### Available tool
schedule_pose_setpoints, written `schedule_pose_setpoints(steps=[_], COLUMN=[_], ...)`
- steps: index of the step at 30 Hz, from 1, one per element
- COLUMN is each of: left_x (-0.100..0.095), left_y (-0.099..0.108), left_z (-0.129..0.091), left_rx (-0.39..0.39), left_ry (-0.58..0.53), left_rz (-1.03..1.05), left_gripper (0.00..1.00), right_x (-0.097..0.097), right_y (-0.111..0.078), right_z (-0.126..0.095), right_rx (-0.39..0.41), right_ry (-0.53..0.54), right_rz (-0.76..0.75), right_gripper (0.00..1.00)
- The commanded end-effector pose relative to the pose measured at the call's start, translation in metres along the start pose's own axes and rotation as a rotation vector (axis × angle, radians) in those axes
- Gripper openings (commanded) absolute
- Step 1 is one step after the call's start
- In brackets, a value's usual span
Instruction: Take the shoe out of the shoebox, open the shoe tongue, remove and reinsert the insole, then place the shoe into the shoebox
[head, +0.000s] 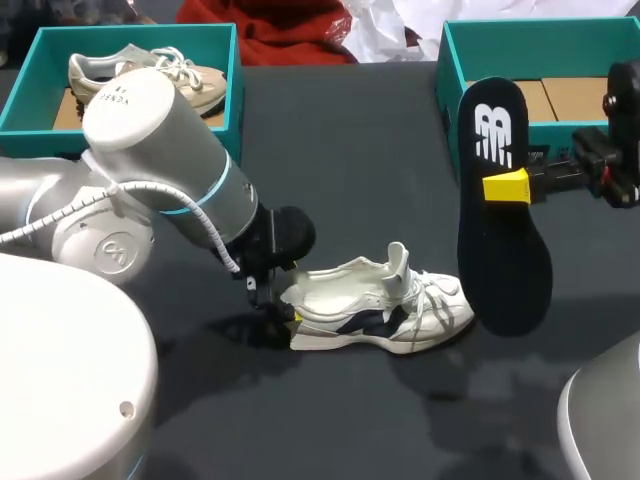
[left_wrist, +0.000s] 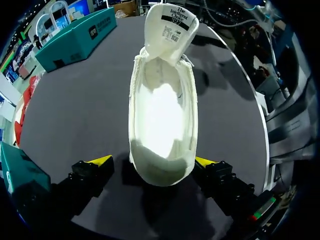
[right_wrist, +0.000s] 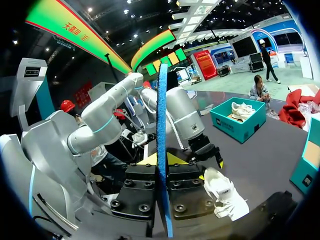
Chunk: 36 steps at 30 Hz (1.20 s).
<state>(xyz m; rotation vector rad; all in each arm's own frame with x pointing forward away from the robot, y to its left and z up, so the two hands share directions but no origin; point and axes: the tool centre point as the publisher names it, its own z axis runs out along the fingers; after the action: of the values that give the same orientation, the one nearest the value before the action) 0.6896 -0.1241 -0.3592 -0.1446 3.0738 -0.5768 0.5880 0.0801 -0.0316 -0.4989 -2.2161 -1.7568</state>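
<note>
Two grippers, two different jobs. The left gripper (left_wrist: 152, 161) sits at the heel of the white shoe (left_wrist: 162, 110) with its fingers spread. The heel lies between the yellow tips. One tip looks to be against the heel, and the other has a dark gap beside it, so it's not clamped.

You only get that from the left wrist view. In the head view the left gripper's yellow tips are hard to make out. That wrist view also looks straight into the shoe's pale inside, with the tongue (left_wrist: 170, 25) standing up at the far end.

The right gripper (head: 505, 187) is pinched on the insole (head: 500, 240), which it holds upright above the table, just past the shoe's toe. The head view shows the insole's dark face with a white logo. The right wrist view shows only its thin blue edge (right_wrist: 162, 100) squeezed between the fingers.

The shoe lies on its sole mid-table (head: 350, 130), outside both boxes.

As for the boxes, the teal shoebox (head: 135, 40) at far left has a beige shoe (head: 140, 75) in it. The other teal shoebox (head: 540, 35), at far right behind the insole, shows brown cardboard (head: 560, 100) inside.
</note>
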Motion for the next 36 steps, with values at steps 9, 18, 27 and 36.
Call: schedule_pose_setpoints(steps=[9, 18, 27, 36], left_x=[0.007, 0.006, 0.001, -0.013], left_y=[-0.013, -0.019, -0.05, -0.082], left_z=[-0.004, -0.002, -0.026, -0.019], left_rx=[-0.175, -0.212, -0.19, -0.22], left_ry=[0.032, 0.042, 0.069, 0.03], left_rz=[0.047, 0.052, 0.117, 0.13], left_gripper=[1.0, 1.0, 1.0, 1.0], right_x=[0.005, 0.005, 0.005, 0.005], right_y=[-0.005, -0.005, -0.005, -0.005], right_z=[-0.001, -0.001, -0.001, -0.001], right_rx=[-0.009, -0.009, -0.009, -0.009], right_ry=[-0.011, -0.011, -0.011, -0.011], right_rz=[0.0, 0.0, 0.0, 0.0], right_gripper=[0.0, 0.0, 0.0, 0.0])
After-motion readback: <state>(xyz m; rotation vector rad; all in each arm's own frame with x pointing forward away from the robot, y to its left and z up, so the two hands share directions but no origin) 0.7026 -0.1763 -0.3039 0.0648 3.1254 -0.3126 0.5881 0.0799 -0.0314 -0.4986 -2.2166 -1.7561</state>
